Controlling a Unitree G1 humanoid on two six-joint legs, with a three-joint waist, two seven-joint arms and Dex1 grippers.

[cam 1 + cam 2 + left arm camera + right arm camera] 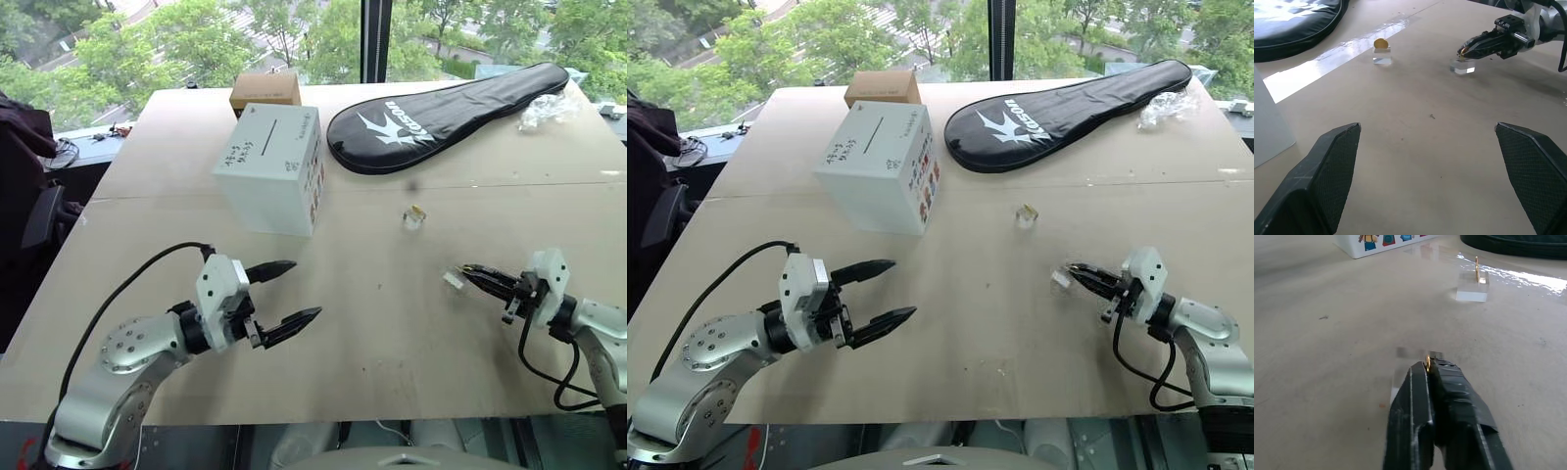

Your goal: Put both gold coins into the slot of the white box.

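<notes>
Right gripper (1428, 366) pinches the first gold coin (1427, 363) at its holder; left gripper (284, 294) wide, empty; white box (269, 166) unfed.

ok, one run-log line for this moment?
right tool: shut on near gold coin in its clear holder | left tool: open, empty | far gold coin: in its holder | white box: untouched

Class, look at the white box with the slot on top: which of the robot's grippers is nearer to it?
Left. The left gripper hangs open just in front of the white box; the right gripper is far off to the box's right, shut on a gold coin.
</notes>
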